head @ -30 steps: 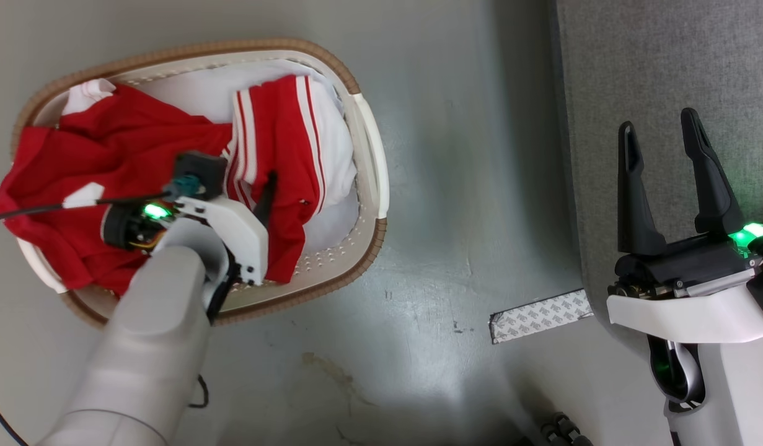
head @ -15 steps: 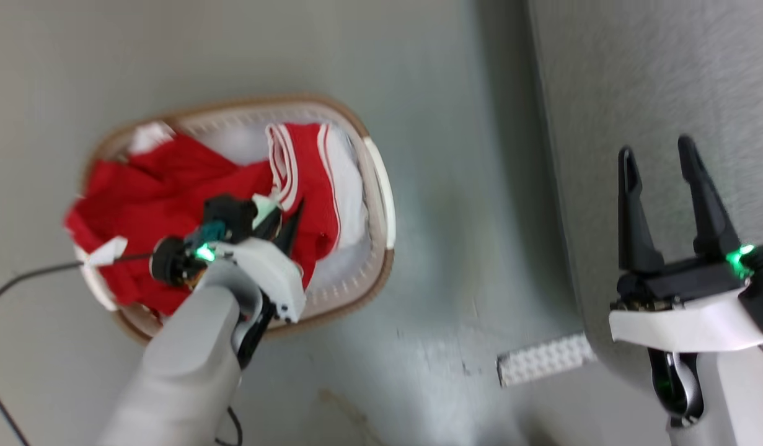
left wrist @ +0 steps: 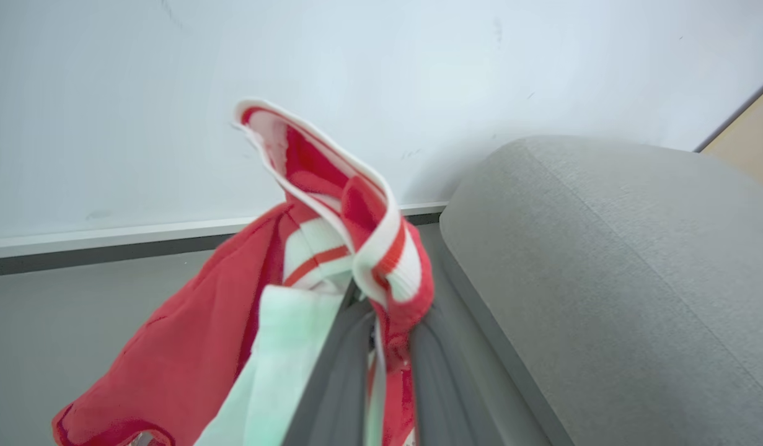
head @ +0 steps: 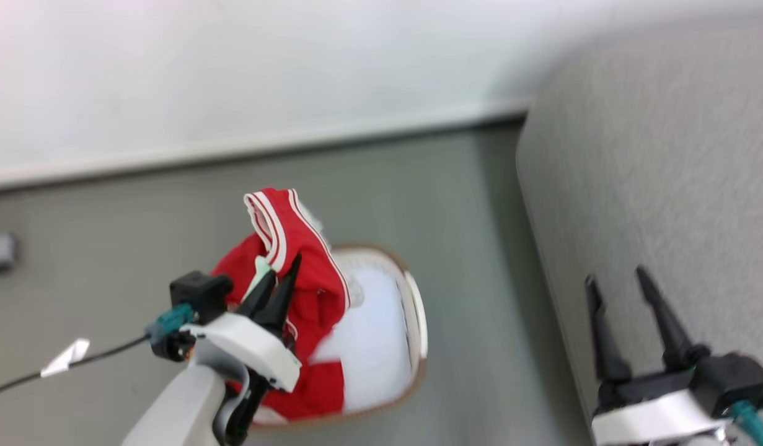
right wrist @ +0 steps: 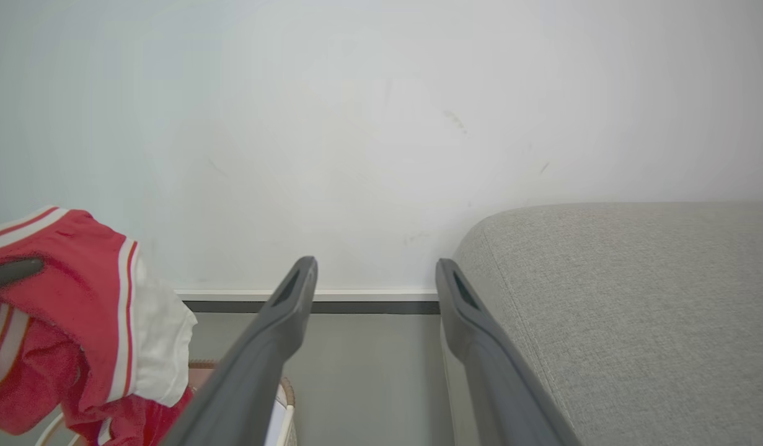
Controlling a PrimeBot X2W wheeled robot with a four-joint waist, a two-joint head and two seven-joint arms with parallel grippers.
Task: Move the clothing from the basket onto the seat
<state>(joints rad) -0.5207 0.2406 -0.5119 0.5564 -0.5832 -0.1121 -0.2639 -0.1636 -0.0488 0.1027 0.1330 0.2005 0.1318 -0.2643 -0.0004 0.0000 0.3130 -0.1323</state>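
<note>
Head view: grey floor (head: 468, 248), white wall (head: 294, 74) — seat (head: 666, 186) right.

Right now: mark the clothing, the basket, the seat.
clothing (head: 318, 282): head view, red fold below the striped trim.
basket (head: 418, 322): head view, rim on the view's right.
seat (head: 654, 186): head view, bare grey upholstery.

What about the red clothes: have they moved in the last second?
Yes. The red clothing has risen above the rim of the basket, pulled up by the left end effector; its lower part hangs inside.
</note>
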